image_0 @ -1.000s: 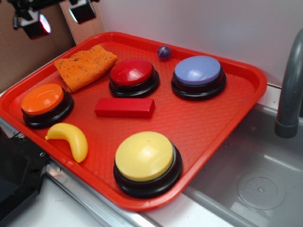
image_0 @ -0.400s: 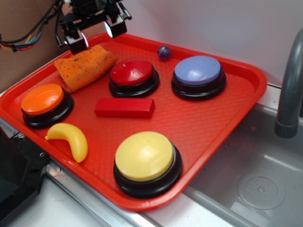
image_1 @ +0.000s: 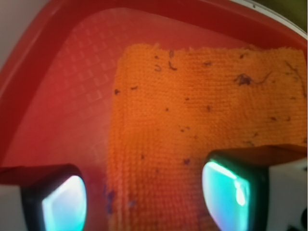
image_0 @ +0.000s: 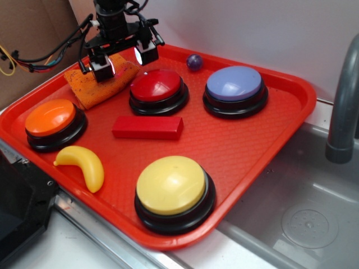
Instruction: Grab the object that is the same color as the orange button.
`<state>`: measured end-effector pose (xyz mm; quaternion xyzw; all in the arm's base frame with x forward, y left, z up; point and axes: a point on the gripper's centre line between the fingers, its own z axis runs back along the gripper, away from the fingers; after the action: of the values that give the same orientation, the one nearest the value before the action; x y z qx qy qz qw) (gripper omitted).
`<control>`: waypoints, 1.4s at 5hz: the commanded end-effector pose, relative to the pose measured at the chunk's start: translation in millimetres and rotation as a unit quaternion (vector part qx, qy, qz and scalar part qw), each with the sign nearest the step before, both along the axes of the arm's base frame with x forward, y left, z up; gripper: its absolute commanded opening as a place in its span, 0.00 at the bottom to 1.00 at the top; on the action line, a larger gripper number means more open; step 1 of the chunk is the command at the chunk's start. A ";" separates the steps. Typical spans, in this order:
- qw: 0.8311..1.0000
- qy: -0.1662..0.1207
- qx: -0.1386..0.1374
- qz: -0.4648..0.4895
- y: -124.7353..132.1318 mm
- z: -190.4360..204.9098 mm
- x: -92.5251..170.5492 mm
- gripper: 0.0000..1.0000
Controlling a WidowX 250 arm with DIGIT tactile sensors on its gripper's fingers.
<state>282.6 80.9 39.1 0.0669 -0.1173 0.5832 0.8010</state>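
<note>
Exterior view shows the pincer (image_0: 122,60) now hanging directly over the orange knitted cloth (image_0: 95,81) at the far left of the red tray (image_0: 269,120), having swung in from the tray's far-left corner and dropped lower within the last second. Its fingers (image_0: 102,68) are spread, one over the cloth, the other toward the red button (image_0: 157,87), and they grip nothing. Wrist view confirms the alignment: the speckled cloth (image_1: 202,125) fills the frame between the lit fingertips (image_1: 226,190), lying flat on the tray. The matching orange button (image_0: 51,119) sits near left, untouched. The approach looks nearly complete; descent and closing remain.
</note>
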 end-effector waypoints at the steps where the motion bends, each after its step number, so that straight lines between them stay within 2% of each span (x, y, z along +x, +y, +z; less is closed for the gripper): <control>1: 1.000 -0.007 0.000 -0.002 7.5 5.5 -7.7 0.00; 3: 1.000 -0.003 0.003 0.007 12.3 5.6 -12.9 0.00; 4: 1.000 -0.011 0.008 -0.004 13.5 13.7 -14.3 0.00; 5: 0.997 -0.034 0.012 -0.069 18.1 43.0 -18.6 0.00; 6: 0.986 -0.017 0.004 -0.166 10.6 68.9 -13.8 0.00; 7: 0.958 -0.022 -0.004 -0.287 -6.2 107.1 -16.2 0.00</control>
<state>262.9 61.1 128.1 0.0167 -0.1154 0.3319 0.9361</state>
